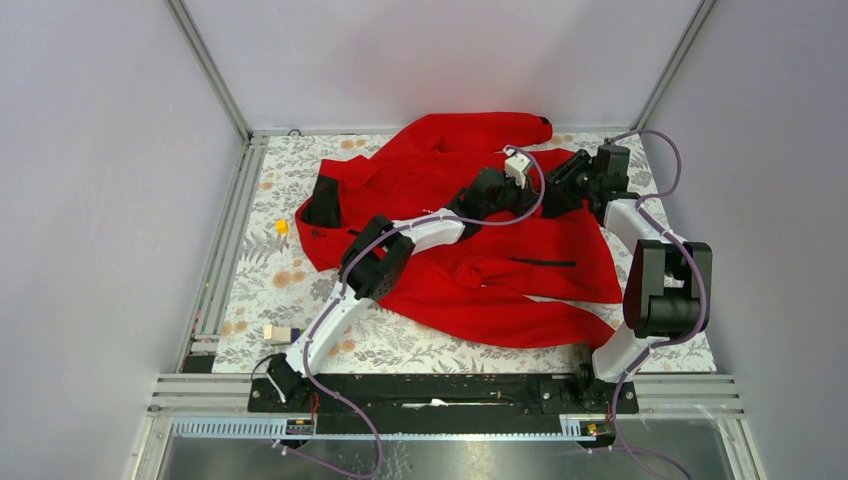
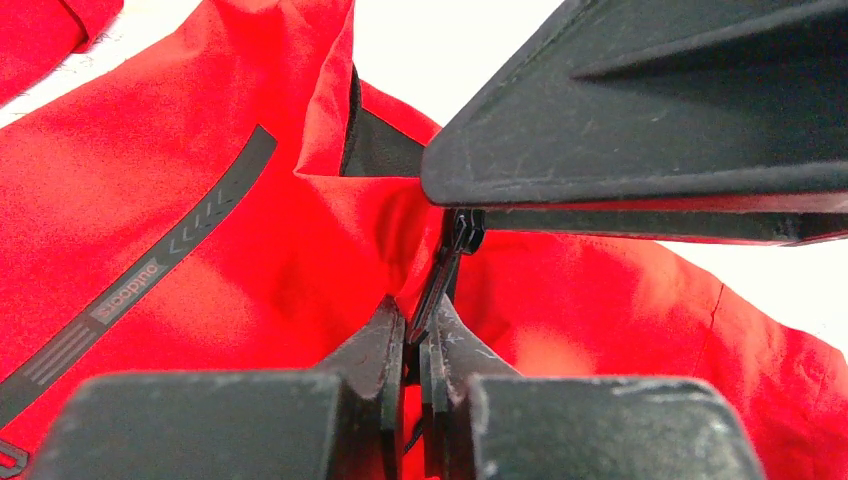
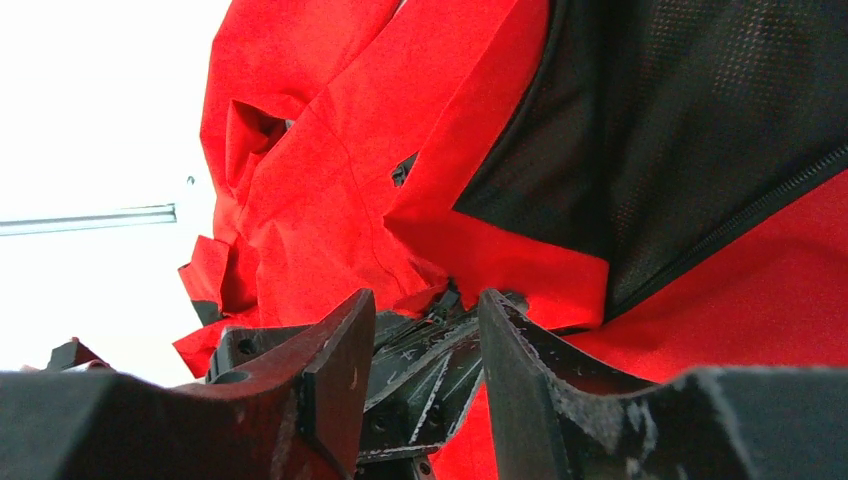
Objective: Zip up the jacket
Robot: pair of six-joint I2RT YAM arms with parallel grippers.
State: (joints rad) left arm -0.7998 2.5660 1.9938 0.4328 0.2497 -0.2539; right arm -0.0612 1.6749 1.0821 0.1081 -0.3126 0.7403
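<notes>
The red jacket [image 1: 470, 270] lies spread on the flowered table, collar towards the left. My left gripper [image 1: 538, 200] reaches over it and is shut on the black zipper pull [image 2: 440, 280], which hangs from the slider [image 2: 463, 232] at the front opening. The chest strip with lettering [image 2: 130, 292] lies to its left. My right gripper [image 1: 555, 188] faces the left one, tip to tip. In the right wrist view its jaws [image 3: 425, 300] stand open around the left gripper's fingers [image 3: 430, 365], under the jacket's edge and black mesh lining [image 3: 700, 130]. Its finger [image 2: 650, 130] looms over the slider.
A small yellow block [image 1: 282, 227] lies left of the jacket. A small white and tan object [image 1: 278, 333] lies near the front left corner. Metal rails [image 1: 225, 230] line the table's left edge, and grey walls close in on three sides.
</notes>
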